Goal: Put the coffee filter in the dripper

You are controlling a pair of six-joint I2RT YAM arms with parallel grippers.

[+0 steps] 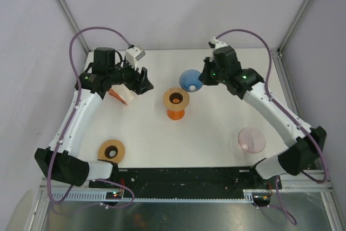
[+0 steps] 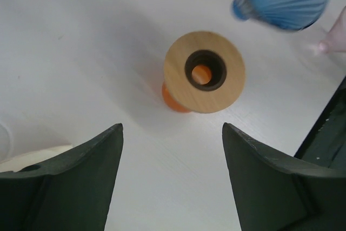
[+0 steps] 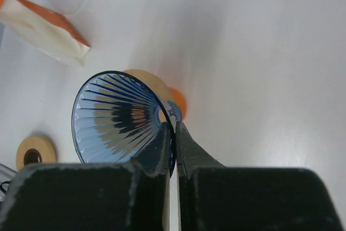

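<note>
Right gripper (image 3: 174,128): fingers pinched tight on the rim of the blue dripper (image 3: 116,117), which is tilted with its ribbed mouth toward the wrist camera, just beside the orange stand (image 1: 176,103). Left gripper (image 2: 173,128): fingers wide apart and holding nothing, above the table (image 1: 216,133) and pointed at the stand's wooden top. Filter pack (image 1: 121,94) (orange-edged, cream) lies on the table close by the left gripper, apart from the blue dripper; wooden ring (image 1: 111,150) near left, pink dripper (image 1: 252,139) near right.
</note>
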